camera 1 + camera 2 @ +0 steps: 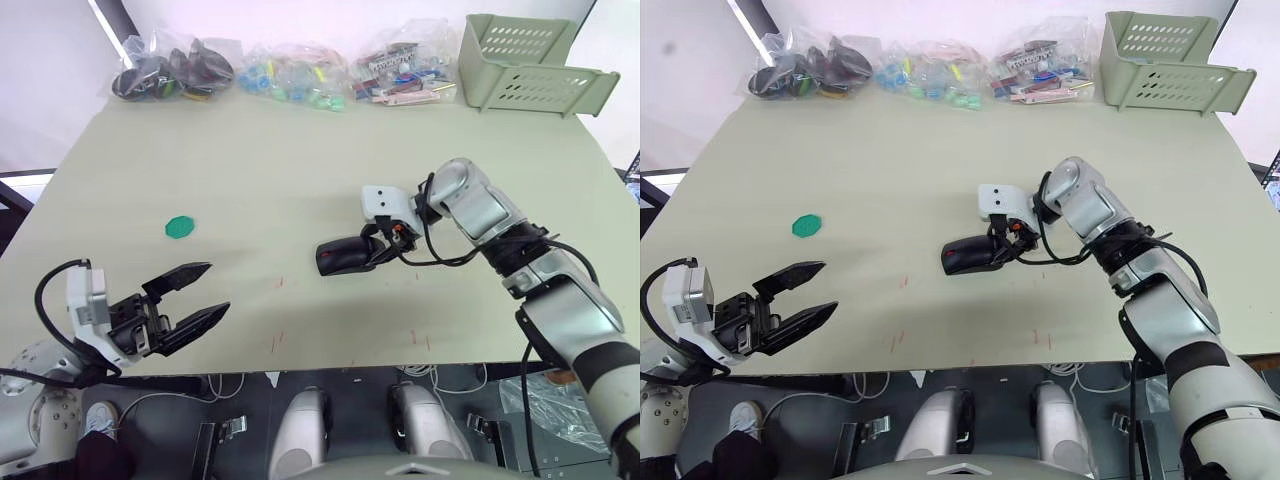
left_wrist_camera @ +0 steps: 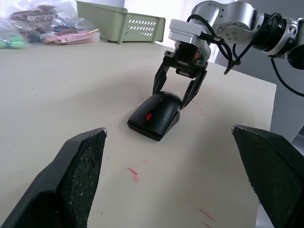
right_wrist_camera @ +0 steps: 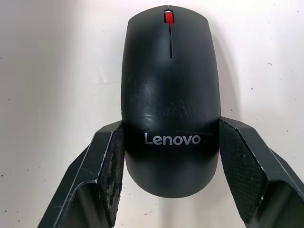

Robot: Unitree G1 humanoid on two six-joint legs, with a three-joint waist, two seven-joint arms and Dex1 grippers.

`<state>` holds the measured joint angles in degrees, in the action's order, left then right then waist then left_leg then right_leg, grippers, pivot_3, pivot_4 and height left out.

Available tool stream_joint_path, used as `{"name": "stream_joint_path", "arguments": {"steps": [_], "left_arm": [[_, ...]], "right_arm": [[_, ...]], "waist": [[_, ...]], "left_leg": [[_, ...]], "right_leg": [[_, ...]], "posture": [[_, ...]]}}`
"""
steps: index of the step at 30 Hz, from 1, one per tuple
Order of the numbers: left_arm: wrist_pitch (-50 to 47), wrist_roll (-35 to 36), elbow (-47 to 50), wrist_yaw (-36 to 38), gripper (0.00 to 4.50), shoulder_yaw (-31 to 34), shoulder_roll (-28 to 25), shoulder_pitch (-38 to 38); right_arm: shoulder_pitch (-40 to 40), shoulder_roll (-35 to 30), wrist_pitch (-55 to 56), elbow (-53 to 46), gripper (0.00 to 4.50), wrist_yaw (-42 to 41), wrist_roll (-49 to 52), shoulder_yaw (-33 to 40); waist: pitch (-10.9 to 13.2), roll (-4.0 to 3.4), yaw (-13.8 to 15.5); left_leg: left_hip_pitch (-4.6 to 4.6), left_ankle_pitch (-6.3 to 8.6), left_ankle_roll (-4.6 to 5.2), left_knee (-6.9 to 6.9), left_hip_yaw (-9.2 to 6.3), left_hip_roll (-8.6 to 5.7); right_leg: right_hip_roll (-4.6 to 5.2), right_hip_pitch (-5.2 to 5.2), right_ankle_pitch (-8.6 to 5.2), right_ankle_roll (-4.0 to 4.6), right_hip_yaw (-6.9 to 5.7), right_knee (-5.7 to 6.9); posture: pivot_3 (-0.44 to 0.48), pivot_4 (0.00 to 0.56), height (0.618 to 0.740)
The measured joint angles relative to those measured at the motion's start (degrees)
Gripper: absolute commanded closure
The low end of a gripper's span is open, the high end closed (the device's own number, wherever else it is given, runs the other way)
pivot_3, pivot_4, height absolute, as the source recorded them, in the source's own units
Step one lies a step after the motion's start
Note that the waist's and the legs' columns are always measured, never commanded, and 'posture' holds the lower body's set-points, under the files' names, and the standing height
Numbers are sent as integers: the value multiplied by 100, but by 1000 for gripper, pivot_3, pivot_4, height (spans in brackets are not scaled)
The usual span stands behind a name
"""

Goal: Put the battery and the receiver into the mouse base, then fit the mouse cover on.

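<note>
Two black fingers of the right gripper [image 3: 168, 164] pinch the smooth black oval mouse cover [image 3: 170, 85], seated on its base.
Uneven squeezing could pop the cover loose; the left gripper [image 1: 175, 305] hangs open.

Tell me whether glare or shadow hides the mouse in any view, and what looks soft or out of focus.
Right wrist view: mouse cover evenly lit, lettering crisp, only a faint sheen. Left wrist view: the left hand's near fingers look soft, the mouse beyond is clear; bright window behind washes out the background. Eye views: the table is flatly lit, and the mouse base is dark but distinguishable.
</note>
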<state>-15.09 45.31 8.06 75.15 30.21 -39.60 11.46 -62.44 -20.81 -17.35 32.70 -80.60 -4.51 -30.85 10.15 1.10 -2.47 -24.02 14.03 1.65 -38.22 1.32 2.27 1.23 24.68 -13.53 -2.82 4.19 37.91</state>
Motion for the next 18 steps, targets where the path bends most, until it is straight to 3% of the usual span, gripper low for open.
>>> {"name": "stream_joint_path", "arguments": {"steps": [5, 6, 9, 18], "left_arm": [[-21, -1, 40, -1, 0, -2, 16, 18], [-22, -1, 41, -1, 0, -2, 22, 30], [-28, -2, 41, -1, 0, -2, 30, 55], [-33, -4, 43, -7, 0, -9, 60, 71]], "right_arm": [[-83, 61, -2, 127, 1833, -56, -28, 1], [-84, 61, -12, 128, 1122, -79, -26, 3], [-84, 76, -28, 129, 197, -142, -24, 4], [-76, 87, -283, -315, 197, -111, 186, 291]], "waist": [[0, 0, -1], [0, 0, -1], [0, 0, -1], [0, 0, 0]], "left_leg": [[0, 0, 0, 0, -1, 0], [0, 0, 0, 0, -1, 0], [0, 0, 0, 0, -1, 0], [0, 0, 0, 0, -3, 1]], "right_leg": [[0, 0, 0, 0, 0, 1], [0, 0, 0, 0, 0, 1], [0, 0, 0, 0, 0, 0], [0, 0, 0, 0, 0, 1]], "posture": [[0, 150, 740], [0, 150, 740], [0, 150, 740], [0, 150, 740]]}}
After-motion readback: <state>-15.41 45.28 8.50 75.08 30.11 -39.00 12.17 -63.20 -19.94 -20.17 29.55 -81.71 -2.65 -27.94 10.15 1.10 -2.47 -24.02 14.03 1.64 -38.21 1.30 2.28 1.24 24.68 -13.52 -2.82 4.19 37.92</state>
